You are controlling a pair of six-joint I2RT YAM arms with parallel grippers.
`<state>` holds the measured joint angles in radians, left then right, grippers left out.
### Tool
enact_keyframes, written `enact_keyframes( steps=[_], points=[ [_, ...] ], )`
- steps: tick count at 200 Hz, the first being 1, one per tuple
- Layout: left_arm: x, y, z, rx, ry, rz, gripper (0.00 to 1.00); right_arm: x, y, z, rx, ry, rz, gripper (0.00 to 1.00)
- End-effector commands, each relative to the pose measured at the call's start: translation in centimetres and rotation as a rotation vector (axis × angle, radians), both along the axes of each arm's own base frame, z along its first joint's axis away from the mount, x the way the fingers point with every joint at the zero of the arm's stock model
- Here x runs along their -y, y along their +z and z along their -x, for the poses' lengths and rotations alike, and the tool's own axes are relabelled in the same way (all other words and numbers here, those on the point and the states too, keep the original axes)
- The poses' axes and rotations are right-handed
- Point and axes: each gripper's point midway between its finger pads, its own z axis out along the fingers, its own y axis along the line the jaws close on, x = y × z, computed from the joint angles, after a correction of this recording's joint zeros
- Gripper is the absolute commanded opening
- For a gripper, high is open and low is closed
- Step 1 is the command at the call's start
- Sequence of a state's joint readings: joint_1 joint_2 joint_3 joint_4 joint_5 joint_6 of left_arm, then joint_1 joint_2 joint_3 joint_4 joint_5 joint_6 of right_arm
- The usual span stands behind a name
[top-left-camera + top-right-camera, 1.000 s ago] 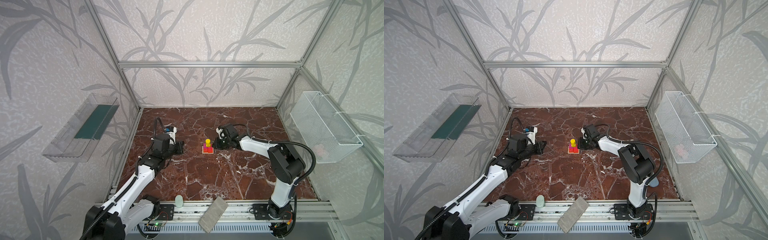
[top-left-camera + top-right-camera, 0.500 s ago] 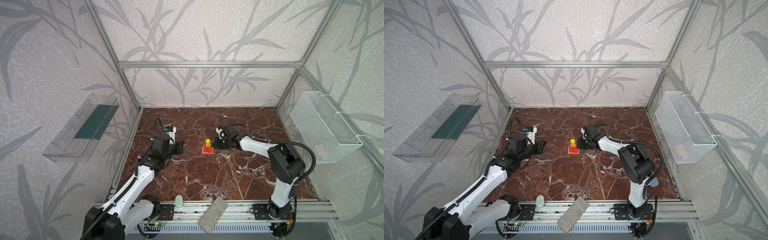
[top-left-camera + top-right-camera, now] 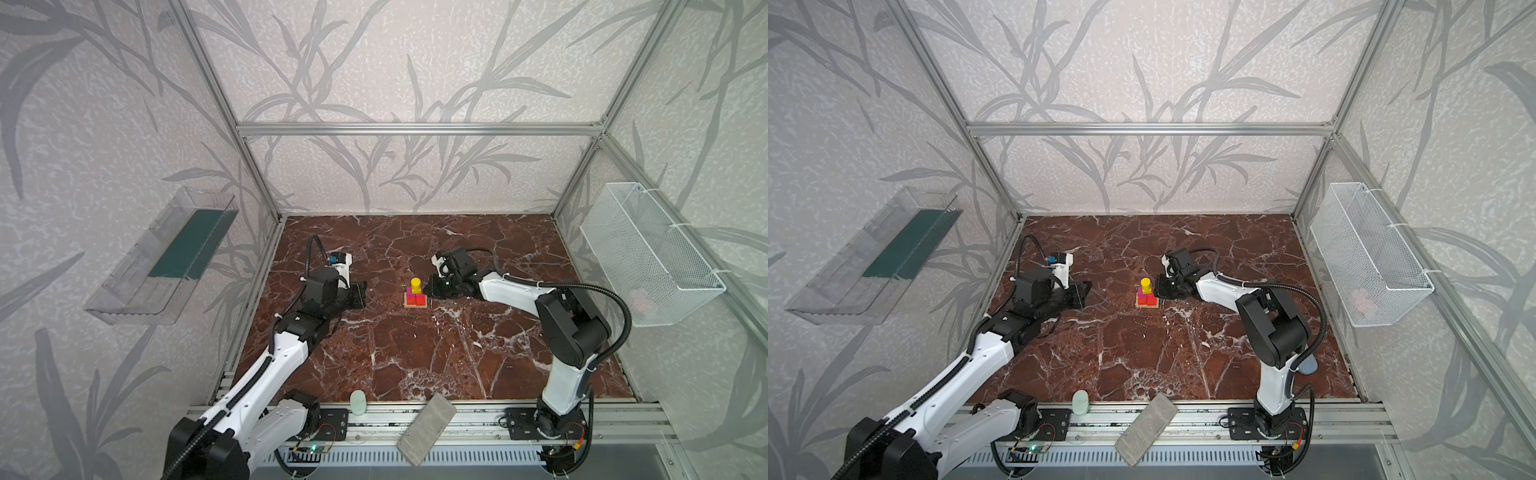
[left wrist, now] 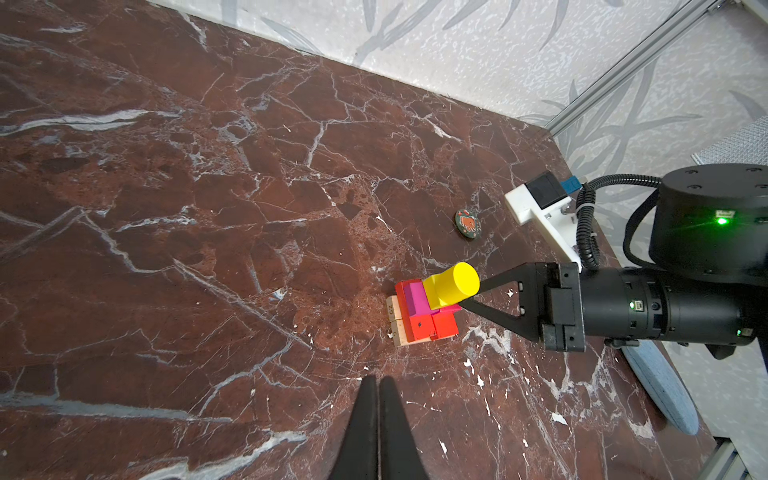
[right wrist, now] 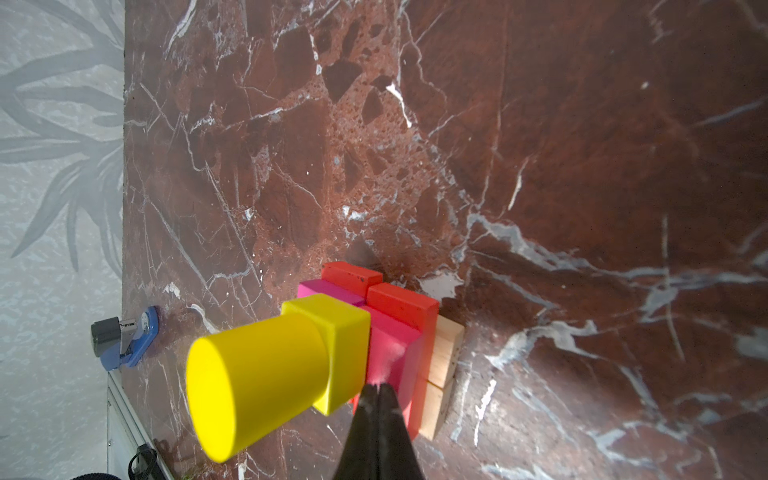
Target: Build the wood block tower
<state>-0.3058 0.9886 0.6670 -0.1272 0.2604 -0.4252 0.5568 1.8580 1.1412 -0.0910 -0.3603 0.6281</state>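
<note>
The tower [image 3: 1146, 296] stands on the marble table [image 3: 1142, 357], the right fingers [image 3: 1162, 290] just beside it.

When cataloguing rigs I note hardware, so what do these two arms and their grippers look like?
The left arm and right arm have white link shells, black joints and an external black corrugated cable. The left gripper and right gripper are black, with slim fingers tapering to points. Side on, the right one shows an open triangular frame. White camera mounts sit at the wrists.

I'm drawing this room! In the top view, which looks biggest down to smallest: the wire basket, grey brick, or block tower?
1. wire basket
2. grey brick, helped by sitting close to the camera
3. block tower
</note>
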Motion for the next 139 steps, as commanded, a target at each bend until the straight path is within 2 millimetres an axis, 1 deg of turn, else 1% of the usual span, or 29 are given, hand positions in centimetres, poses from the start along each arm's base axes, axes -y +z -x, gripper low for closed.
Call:
enact_keyframes(
  steps=[1,22,139],
  points=[
    [-0.1,1.67,-0.2,0.047,0.001,-0.005,0.0,-0.06,0.84,-0.27,0.02,-0.001,-0.024,0.0],
    [-0.11,1.61,-0.19,0.046,0.002,-0.005,0.0,-0.08,0.8,-0.22,0.0,-0.022,-0.035,0.0],
    [-0.07,1.66,-0.29,0.049,0.0,-0.007,0.0,-0.53,0.55,-0.08,-0.015,-0.013,-0.054,0.0]
  ],
)
